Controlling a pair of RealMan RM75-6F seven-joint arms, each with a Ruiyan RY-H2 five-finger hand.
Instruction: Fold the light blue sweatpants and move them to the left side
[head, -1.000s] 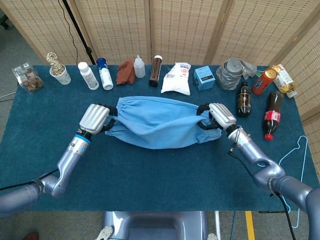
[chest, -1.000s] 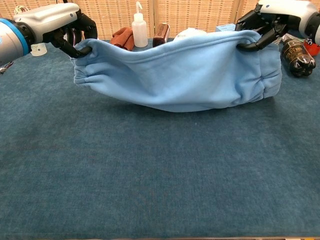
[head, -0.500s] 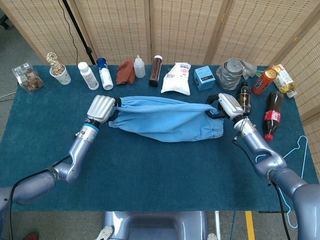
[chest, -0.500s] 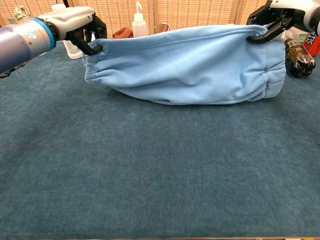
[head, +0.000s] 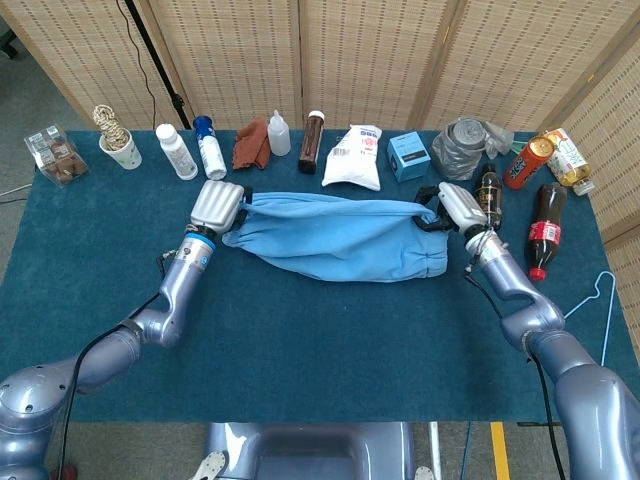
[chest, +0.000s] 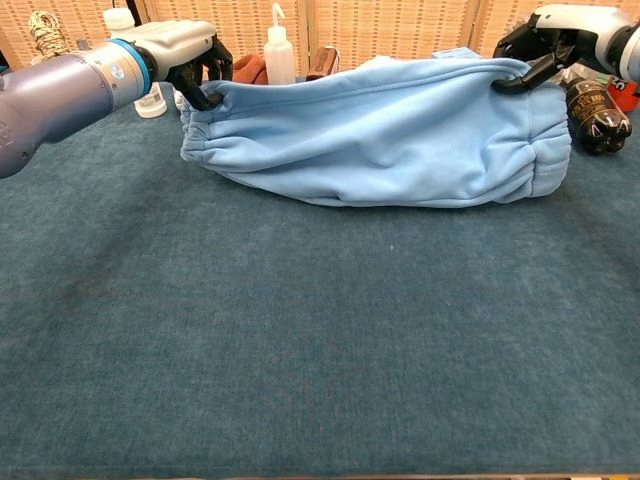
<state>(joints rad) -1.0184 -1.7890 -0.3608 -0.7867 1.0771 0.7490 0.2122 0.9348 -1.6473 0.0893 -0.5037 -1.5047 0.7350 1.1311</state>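
Stretched across the table (head: 300, 350) between both hands, the sweatpants (head: 335, 240) are held by their upper edge, with the lower fold resting on the cloth. The left hand (head: 218, 204) is clenched on the corner at 9 o'clock, the fabric gathered under its dark fingers (chest: 203, 78). The right hand (head: 455, 207) is closed on the corner at 3 o'clock, its fingers (chest: 520, 72) hooked over the hem. A dark bottle (head: 487, 198) is seen just beside the right hand, at 3 o'clock of it.
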